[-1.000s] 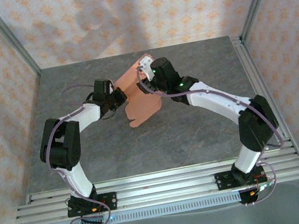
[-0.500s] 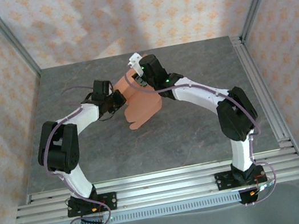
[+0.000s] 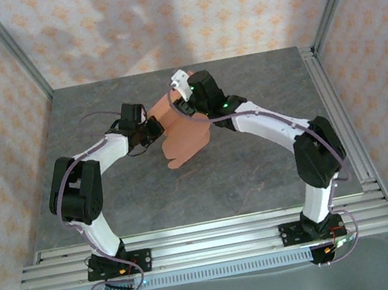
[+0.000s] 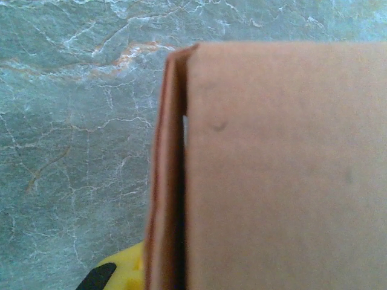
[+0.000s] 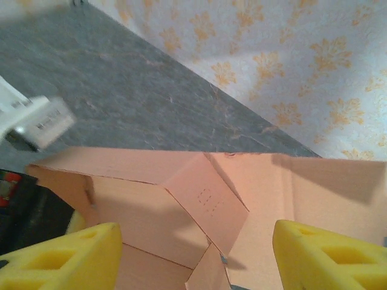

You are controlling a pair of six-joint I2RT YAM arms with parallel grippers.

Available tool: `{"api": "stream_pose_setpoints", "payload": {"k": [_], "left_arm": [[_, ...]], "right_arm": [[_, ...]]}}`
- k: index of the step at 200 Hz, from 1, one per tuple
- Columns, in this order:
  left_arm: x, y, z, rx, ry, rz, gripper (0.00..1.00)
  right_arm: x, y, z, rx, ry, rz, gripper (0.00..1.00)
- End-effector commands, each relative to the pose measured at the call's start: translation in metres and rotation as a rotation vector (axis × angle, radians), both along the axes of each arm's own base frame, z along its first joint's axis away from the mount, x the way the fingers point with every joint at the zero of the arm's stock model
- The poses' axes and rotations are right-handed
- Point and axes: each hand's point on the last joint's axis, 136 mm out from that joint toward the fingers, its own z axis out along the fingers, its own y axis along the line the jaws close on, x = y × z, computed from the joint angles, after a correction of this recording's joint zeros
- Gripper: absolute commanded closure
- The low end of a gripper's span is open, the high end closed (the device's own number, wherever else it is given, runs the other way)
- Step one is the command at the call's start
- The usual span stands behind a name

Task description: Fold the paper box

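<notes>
Two grips at work: left fingers point(image 4: 115, 275) clamp the paper box point(image 3: 180, 129) by its left edge, right fingers point(image 5: 66, 257) gape wide over its flaps point(image 5: 205, 199).

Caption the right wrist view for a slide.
Open right pincer frames the partly folded paper box, with table and patterned wall behind.

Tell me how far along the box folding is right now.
Done: the paper box is partly creased, with walls and an inner flap raised off the table. In hand: the left gripper is shut on its left edge, holding it up, while the right gripper is open over the flaps. Left: the flaps are loose and splayed, so closing it into a box remains.
</notes>
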Motion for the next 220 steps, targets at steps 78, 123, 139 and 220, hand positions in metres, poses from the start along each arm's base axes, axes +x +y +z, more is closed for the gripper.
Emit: {"api": "stream_pose_setpoints", "payload": {"k": [78, 123, 139, 220], "left_arm": [[0.0, -0.028, 0.046, -0.083, -0.155, -0.221, 1.0], [-0.002, -0.032, 0.055, -0.099, -0.166, -0.245, 1.0], [-0.002, -0.033, 0.057, -0.107, -0.169, -0.246, 1.0], [-0.003, -0.033, 0.052, -0.112, -0.159, -0.245, 1.0]], "right_arm": [[0.038, -0.124, 0.051, 0.549, 0.257, -0.165, 0.38], [0.023, -0.094, 0.024, 0.518, 0.374, 0.002, 0.48], [0.01, -0.081, 0.015, 0.457, 0.402, 0.065, 0.52], [-0.036, -0.038, -0.001, 0.375, 0.513, 0.305, 0.55]]}}
